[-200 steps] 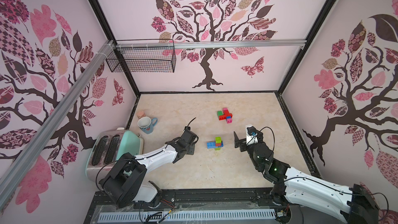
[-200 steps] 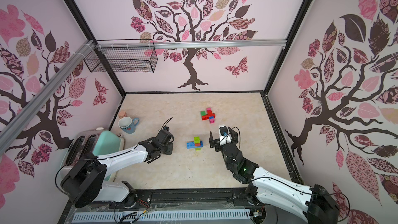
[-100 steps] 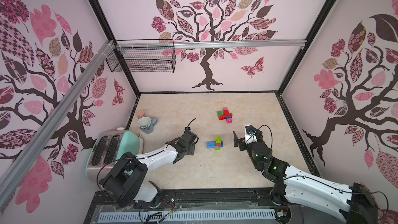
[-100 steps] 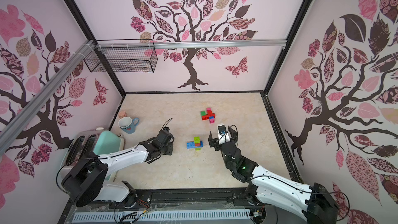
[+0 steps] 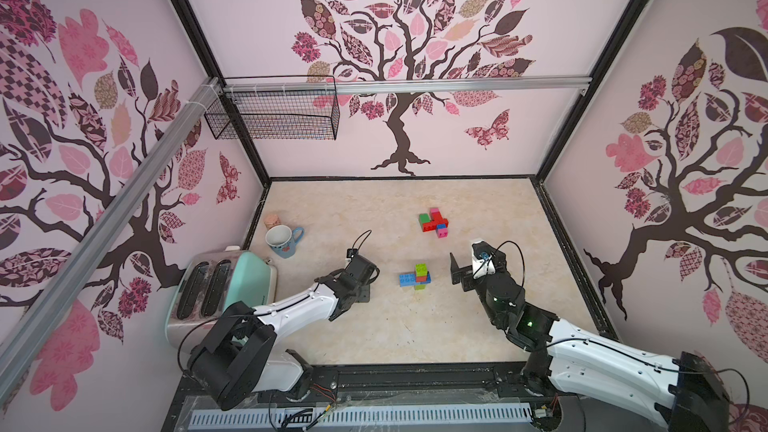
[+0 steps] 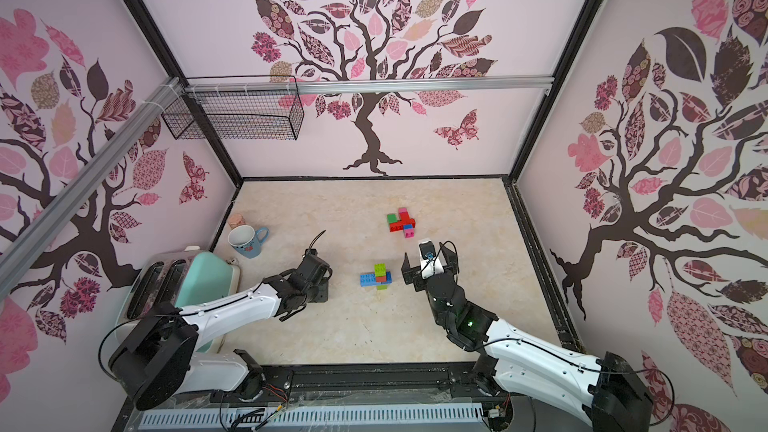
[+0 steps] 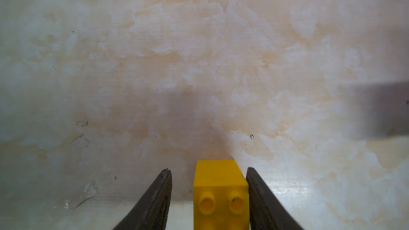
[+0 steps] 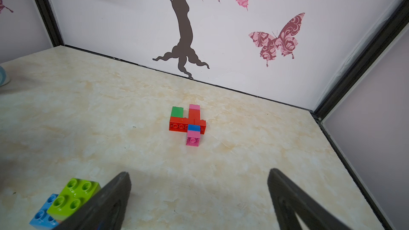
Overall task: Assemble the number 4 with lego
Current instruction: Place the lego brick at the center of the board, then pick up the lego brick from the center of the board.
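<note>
Spreading over the last second, the left gripper [image 7: 208, 170] now has its fingers [image 7: 155, 195] apart around a small yellow studded plastic brick [image 7: 220, 180] at the marbled bench [image 5: 374, 326]. One finger is against the brick and the other is clear of it. The right gripper [image 8: 198, 172] gapes wide and empty beside a near cluster of blue, lime, red and green bricks [image 5: 417, 278]. Farther back, a flat cluster of red, green, pink and blue bricks [image 5: 433, 222] already reads roughly as a 4. The yellow brick and the near cluster seem to be parts of a second 4 being built.

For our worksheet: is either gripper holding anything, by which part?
Nothing is held. Left gripper: open around a small yellow studded plastic brick, one finger clear of it. Right gripper: open, empty.
</note>
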You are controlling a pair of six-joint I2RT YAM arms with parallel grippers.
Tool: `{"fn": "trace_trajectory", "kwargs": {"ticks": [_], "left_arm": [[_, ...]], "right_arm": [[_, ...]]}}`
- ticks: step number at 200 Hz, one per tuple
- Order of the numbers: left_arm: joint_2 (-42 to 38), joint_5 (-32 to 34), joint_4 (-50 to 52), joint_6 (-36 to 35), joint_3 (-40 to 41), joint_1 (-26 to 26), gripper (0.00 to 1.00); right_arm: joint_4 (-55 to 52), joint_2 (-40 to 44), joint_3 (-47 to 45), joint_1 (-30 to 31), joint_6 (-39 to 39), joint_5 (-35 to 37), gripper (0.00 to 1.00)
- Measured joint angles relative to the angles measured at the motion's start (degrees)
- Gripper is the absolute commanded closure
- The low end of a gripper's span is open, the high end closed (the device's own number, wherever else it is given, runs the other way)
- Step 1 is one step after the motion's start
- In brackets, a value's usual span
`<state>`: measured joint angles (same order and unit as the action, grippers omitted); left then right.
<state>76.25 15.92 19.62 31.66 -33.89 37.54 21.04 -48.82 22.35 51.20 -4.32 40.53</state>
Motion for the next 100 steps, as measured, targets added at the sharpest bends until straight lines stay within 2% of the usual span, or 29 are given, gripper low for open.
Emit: {"fn": "trace_trajectory", "kwargs": {"ticks": [18,42,74,100], "left_arm": [[-2.1,-2.7,-3.5,-1.5,2.7,0.0,0.20],[-2.3,-3.2,-6.2,-2.2,3.3,0.0,0.14],[-2.3,-2.1,-16.7,-3.4,8.6,0.0,0.15],[-1.9,-1.4,-21.0,-5.2,11.8,0.1,0.26]], "right_arm": [[0.2,0.0,0.0,0.0,-0.1,0.0,0.01],[0.2,0.1,0.0,0.0,-0.1,0.2,0.01],[0.2,0.2,0.0,0.0,0.0,0.2,0.00],[0.7,0.2,0.0,0.0,-0.2,0.2,0.01]]}}
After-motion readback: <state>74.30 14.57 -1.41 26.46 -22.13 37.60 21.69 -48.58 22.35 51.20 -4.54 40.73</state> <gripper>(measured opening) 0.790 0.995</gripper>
